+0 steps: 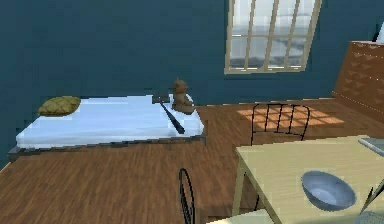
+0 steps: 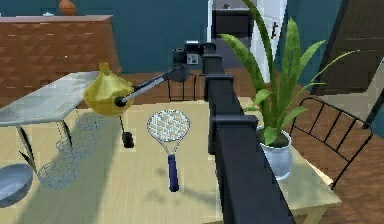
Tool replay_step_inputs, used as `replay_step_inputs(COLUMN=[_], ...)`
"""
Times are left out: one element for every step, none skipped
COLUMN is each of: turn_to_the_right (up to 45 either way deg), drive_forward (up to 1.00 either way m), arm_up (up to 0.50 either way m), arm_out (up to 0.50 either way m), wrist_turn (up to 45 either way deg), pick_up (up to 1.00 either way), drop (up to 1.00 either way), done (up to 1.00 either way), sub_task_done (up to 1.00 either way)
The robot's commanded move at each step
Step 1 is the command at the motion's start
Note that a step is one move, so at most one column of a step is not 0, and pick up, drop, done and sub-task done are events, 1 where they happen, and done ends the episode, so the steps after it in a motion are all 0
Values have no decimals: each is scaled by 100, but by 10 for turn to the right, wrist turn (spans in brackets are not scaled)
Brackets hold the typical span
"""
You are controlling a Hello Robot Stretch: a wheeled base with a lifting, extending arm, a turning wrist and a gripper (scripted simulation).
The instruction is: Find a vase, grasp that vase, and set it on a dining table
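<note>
My arm (image 2: 236, 140) runs from the near edge toward the far side, rt of centre. Two white marker squares (image 2: 205, 50) at its end. My pincer (image 2: 124, 99) angles left & down, thin fingers (image 2: 150, 85) leading.

Dresser (image 1: 365, 75) clipped at forward view's right, grey bowl (image 2: 12, 185) cut by arm side view's left, small dark item (image 2: 128, 140) unidentifiable.

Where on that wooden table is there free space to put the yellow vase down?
The widest bare patch of the table lies between the wire-mesh object and the tennis racket, below the small dark pot in the picture. It is crowded at the bowl and round the potted plant.
</note>
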Motion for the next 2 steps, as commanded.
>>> replay_step_inputs(turn_to_the_right=[0, 0], drive_forward=[0, 0], arm_up=[-4, -32], arm_out=[0, 0], wrist_turn=[0, 0], pick_up=[0, 0], drop=[0, 0], done=[0, 0], sub_task_done=[0, 0])
